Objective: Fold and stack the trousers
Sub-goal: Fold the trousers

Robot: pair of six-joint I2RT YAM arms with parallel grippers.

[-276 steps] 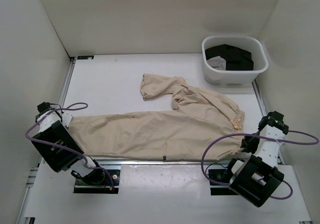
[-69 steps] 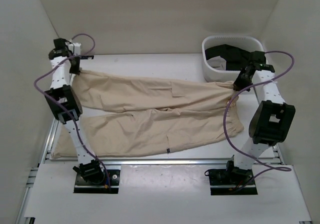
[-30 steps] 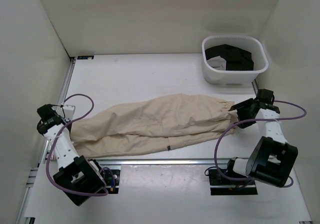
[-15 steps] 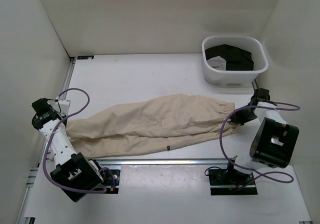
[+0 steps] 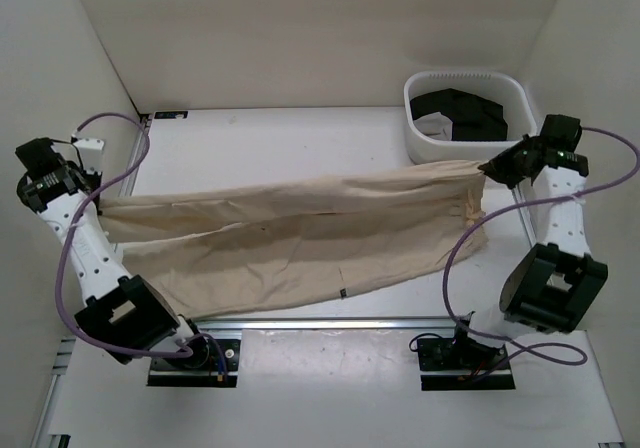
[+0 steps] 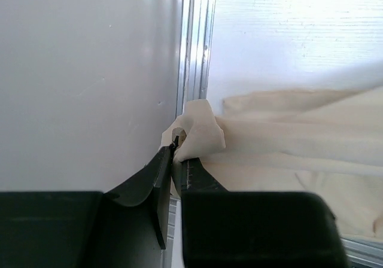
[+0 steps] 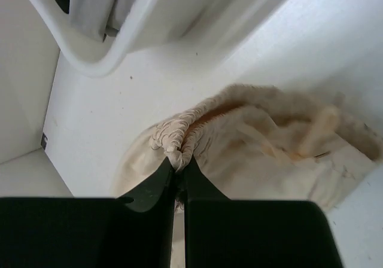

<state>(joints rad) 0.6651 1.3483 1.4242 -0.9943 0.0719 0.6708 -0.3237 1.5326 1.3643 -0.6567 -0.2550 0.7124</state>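
**A:** Where are the trousers?
**B:** Your trousers [image 5: 300, 233] run left to right across the middle of the top view, doubled lengthwise. The near edge lies on the table [image 5: 280, 143] just behind the front rail [image 5: 330, 320]. There's a small dark tag [image 5: 342, 292] on that near edge, bottom centre.
**A:** Far edge?
**B:** It's stretched between your two arms and looks lifted off the surface. The cloth hangs in a loose fold at the right end, below the grip.
**A:** Left gripper?
**B:** The left gripper [image 5: 95, 202] is at the left edge of frame, clamped on a bunched corner of the cloth. In its wrist view the fingers [image 6: 158, 172] are nearly together, with a knot of beige fabric pinched at the tips.
**A:** Right?
**B:** The right gripper [image 5: 487, 166] is at centre right, also pinched down on the trousers. Its wrist view shows the gathered elastic band caught between the fingertips [image 7: 160, 181]. I can't tell whether that's waist or cuff.
**A:** Anything behind?
**B:** There's a white tub [image 5: 462, 154] at upper right, just beyond the right gripper, with black garments [image 5: 470, 113] inside. The trousers aren't touching it.
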